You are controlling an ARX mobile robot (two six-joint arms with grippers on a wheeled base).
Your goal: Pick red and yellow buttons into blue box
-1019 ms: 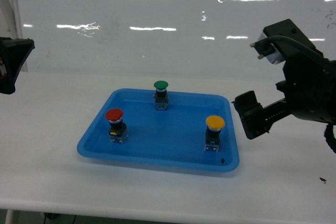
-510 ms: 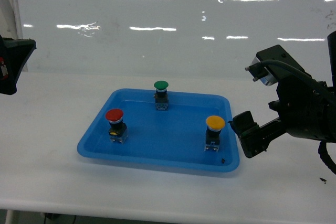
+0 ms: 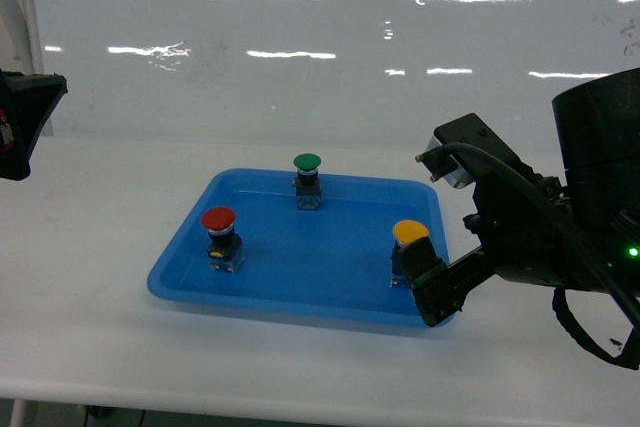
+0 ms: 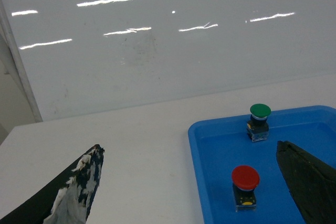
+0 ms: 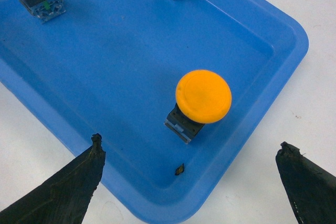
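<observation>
Inside the shallow blue plastic tray [image 3: 190, 267] on the white desk [image 3: 90, 337], the yellow-capped push button [image 3: 409, 234] stands near its right rim, the red-capped one [image 3: 218, 219] near its left. The right pincer [image 5: 191, 187] hovers wide open and empty above the yellow one; the left pincer [image 4: 197, 187] gapes empty too.

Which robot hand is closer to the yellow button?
Right. The right gripper hovers open just over the yellow button; the left gripper is off beyond the tray's other side.
</observation>
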